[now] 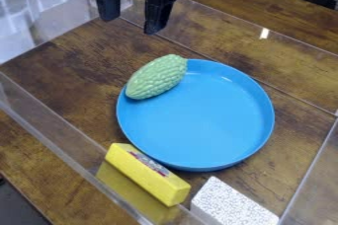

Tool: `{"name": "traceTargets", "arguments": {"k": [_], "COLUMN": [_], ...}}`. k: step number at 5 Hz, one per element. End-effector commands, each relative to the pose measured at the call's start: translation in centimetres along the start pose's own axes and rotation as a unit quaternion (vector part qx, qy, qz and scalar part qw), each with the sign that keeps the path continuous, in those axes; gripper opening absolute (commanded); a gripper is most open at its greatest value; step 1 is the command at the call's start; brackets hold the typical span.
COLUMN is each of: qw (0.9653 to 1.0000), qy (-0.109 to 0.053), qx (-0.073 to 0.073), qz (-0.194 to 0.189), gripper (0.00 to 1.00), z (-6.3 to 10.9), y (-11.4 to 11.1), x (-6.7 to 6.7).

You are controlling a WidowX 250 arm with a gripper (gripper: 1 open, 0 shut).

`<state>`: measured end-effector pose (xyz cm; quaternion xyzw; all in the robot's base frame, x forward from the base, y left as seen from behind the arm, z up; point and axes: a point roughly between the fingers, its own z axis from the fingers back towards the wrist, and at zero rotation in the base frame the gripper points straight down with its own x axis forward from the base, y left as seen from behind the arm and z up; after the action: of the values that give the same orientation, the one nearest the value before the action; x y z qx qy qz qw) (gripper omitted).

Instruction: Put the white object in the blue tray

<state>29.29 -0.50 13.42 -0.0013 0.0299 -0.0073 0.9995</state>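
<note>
Just beyond the near rim of the blue tray [199, 120], toward the bottom of the view, lies the white object [235, 205], a pale, speckled block partly cut off by the picture's lower edge. From its straight edges I would guess it is stiff and fairly light, perhaps a sponge or foam piece with a little give, unlikely to slip or break; a moderate squeeze across its narrower sides, near the middle, should keep it level. The yellow block [148, 175] sits beside the tray's near left edge, so the fingers should come down clear of it. The claw [132, 26] is released, its fingers spread with nothing between them, beyond the tray's far side. The green bumpy thing [156, 77] lies at the tray's far left, leaving the middle as the likelier spot for setting down.
</note>
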Motion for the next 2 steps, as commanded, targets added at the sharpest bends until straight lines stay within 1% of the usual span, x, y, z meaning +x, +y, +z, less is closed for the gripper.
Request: {"name": "traceTargets", "arguments": {"k": [1,2], "qw": [0.9995,0.9974], "qy": [0.007,0.009], "qx": [0.000,0.000], "qz": [-0.029,-0.072], "gripper": [1.00,1.00], "z": [-1.0,-2.7], "y": [-0.2,-0.5], "x": [0.2,0.6]}}
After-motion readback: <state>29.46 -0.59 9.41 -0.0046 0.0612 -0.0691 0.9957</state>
